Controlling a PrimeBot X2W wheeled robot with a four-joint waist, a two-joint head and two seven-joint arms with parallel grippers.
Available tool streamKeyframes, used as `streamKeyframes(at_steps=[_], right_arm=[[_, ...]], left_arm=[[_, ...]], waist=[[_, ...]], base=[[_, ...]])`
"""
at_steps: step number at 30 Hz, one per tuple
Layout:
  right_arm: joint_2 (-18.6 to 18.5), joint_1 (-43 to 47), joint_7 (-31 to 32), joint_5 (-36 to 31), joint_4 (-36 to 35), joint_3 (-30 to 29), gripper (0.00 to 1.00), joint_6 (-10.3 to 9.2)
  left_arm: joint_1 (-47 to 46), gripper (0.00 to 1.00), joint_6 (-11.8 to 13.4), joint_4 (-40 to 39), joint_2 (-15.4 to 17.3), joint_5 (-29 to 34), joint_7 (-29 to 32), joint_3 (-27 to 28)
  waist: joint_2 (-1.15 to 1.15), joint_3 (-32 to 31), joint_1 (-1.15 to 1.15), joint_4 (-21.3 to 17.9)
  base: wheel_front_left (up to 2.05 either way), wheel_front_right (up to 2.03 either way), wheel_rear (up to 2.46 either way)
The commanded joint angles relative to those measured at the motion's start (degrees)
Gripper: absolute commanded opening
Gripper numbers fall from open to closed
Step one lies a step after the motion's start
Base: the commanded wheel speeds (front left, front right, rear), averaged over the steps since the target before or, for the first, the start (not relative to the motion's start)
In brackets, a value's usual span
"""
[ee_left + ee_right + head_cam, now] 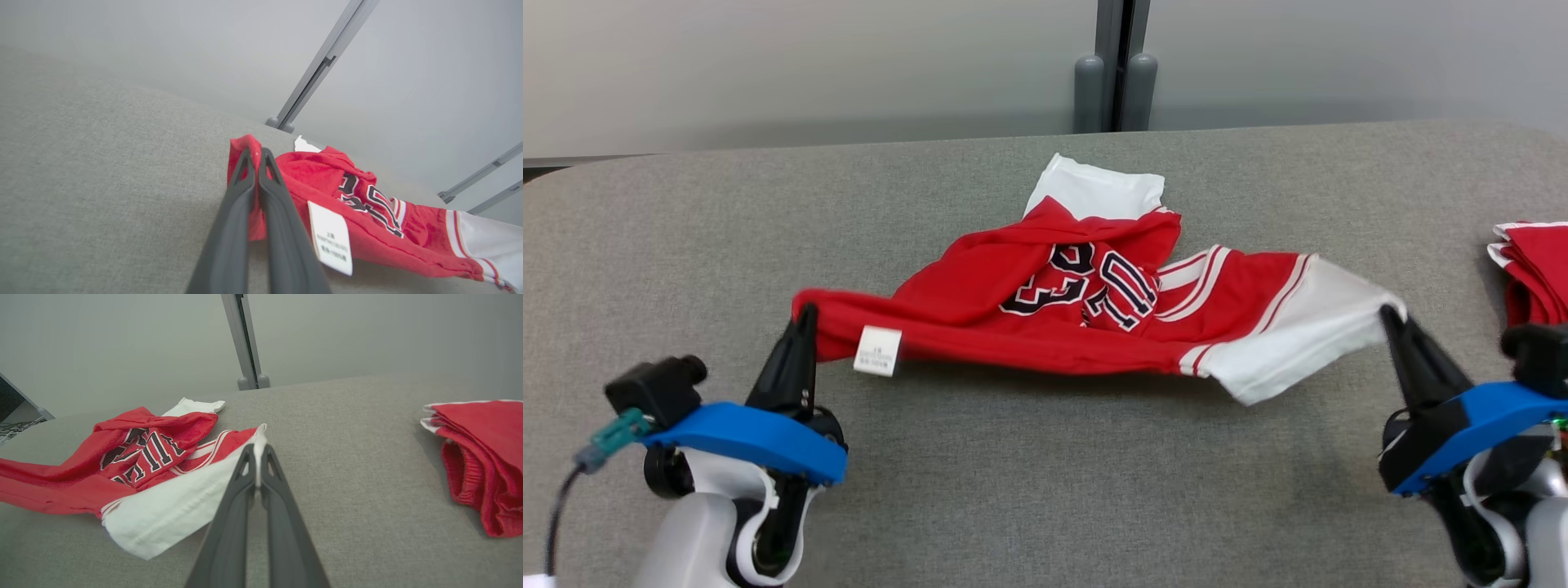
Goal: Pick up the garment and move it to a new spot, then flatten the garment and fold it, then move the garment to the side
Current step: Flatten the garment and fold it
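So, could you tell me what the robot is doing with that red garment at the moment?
The robot holds the red and white garment by two ends. The left gripper is shut on a red corner near the white label, and the right gripper is shut on the white edge. The near edge hangs between them, while the middle lies crumpled on the grey table, not yet flattened or folded. A second red garment lies on the table's right side.

Noted: left gripper [805, 314] and right gripper [1387, 314] have long tapering dark fingers [786, 371], blue wrist brackets [743, 437], pale glossy forearms [686, 539]; left wrist carries black camera block [654, 388], teal plug [613, 437], dark cable [556, 514].
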Motion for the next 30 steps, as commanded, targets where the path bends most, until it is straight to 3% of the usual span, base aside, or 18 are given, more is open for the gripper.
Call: streamKeyframes(at_steps=[1,8,16,19,24,30], right_arm=[[-0.09,0.61,0.46,0.38,-3.28,-0.49,0.0,0.03],[-0.09,0.22,4.08,0.74,-19.66,-1.82,0.0,0.03],[-0.17,-6.02,8.29,-1.61,-35.43,-2.41,0.0,0.03],[-1.53,-10.41,9.81,-2.31,-37.55,-2.89,0.0,0.03],[-4.53,-20.22,11.17,0.28,-30.81,-4.69,0.0,0.03],[-7.99,-34.97,9.32,3.43,-10.53,-2.3,0.0,0.03]], left_arm=[[0.64,0.0,-0.41,-3.52,-0.16,-2.35,0.77,0.96],[1.51,0.0,-0.49,-21.95,-0.12,-14.22,7.56,3.66],[-1.95,0.0,5.3,-37.67,0.81,-23.23,16.9,6.1],[-4.72,0.0,7.83,-40.65,1.81,-25.23,19.81,7.14],[-11.52,0.0,10.16,-37.45,5.06,-23.18,23.37,7.12],[-23.76,0.0,10.12,-23.68,8.86,-17.14,23.09,6.52]], waist=[[0.0,0.06,0.0,-0.05],[0.0,0.29,0.0,-0.5],[0.0,1.79,0.0,-1.51],[0.0,3.15,0.0,-1.96],[0.0,6.97,0.0,-2.87],[0.0,13.34,0.0,-5.24]], base=[[0.0,0.0,0.0],[0.0,0.0,0.0],[0.0,0.0,0.0],[0.0,0.0,0.0],[0.0,0.0,0.0],[0.0,0.0,0.0]])
